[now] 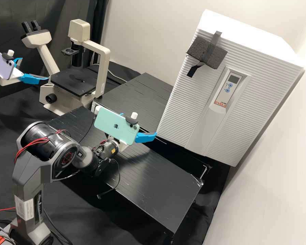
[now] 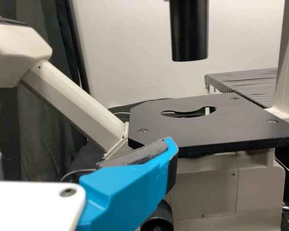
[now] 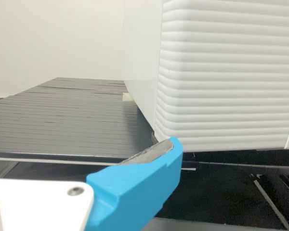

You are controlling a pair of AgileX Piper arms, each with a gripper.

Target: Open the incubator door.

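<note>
Hanging open, the left gripper (image 1: 36,69) faces one microscope (image 1: 103,73), the right gripper (image 1: 140,125) one closed incubator (image 1: 183,105).

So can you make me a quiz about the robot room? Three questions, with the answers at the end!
1. What is taped to the white incubator?
a) a cup
b) a dark foam block
c) a spoon

2. True or false: the incubator's ribbed door is shut.

3. Fill in the colour: in the left wrist view, the flat stage of the microscope is ____.

Key: 1 b; 2 true; 3 black
</note>
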